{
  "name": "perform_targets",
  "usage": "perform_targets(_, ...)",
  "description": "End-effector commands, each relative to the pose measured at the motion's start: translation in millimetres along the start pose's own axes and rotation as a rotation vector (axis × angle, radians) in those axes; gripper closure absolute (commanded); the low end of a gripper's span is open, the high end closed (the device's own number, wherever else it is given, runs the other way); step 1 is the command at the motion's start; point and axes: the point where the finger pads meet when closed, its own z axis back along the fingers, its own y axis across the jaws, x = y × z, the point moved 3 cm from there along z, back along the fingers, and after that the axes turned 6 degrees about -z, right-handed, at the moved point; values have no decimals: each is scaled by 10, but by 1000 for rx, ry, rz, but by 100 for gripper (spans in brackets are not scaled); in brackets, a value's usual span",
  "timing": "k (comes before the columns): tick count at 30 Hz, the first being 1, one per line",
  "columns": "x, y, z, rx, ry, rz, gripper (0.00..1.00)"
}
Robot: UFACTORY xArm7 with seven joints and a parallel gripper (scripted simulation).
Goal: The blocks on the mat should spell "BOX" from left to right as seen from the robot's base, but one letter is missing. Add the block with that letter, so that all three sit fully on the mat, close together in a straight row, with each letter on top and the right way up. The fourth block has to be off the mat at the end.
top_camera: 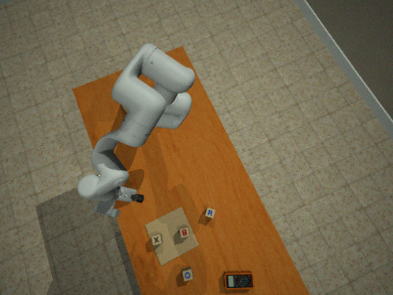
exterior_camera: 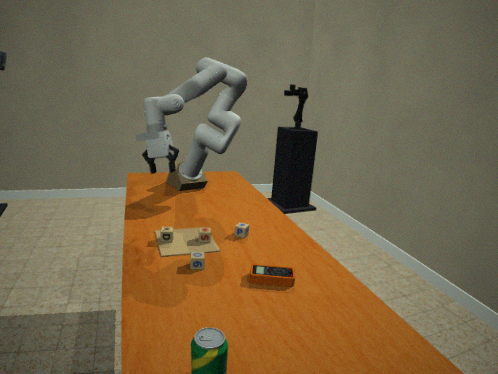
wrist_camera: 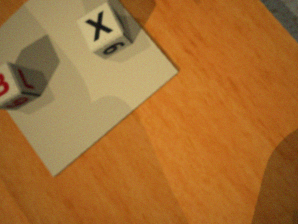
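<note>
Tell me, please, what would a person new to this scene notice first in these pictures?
First, the big white arm folded above the far end of the long orange table, its open end effector hanging empty. Next, the tan mat with the X block and B block; the O block and R block lie off it.

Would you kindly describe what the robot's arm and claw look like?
The arm is smooth, rounded and pale grey-white, with no visible cables and a few small dark markings. Its wrist carries a boxy light-grey housing ending in a claw with two dark, angular fingers.
</note>
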Motion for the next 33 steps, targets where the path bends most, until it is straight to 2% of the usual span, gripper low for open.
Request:
perform_targets(1,-11,-2,14,0,4,1,0)
perform_targets(19,-15,-25,6,3,3,2,0)
perform_targets(21,-33,-163,-41,16,-5,12,0)
perform_targets(24,-46,-639,-209,60,-23,44,0)
perform_targets(32,93,-1395,-496,121,-36,99,0)
perform_targets(33,93,-1395,-496,121,-36,99,0)
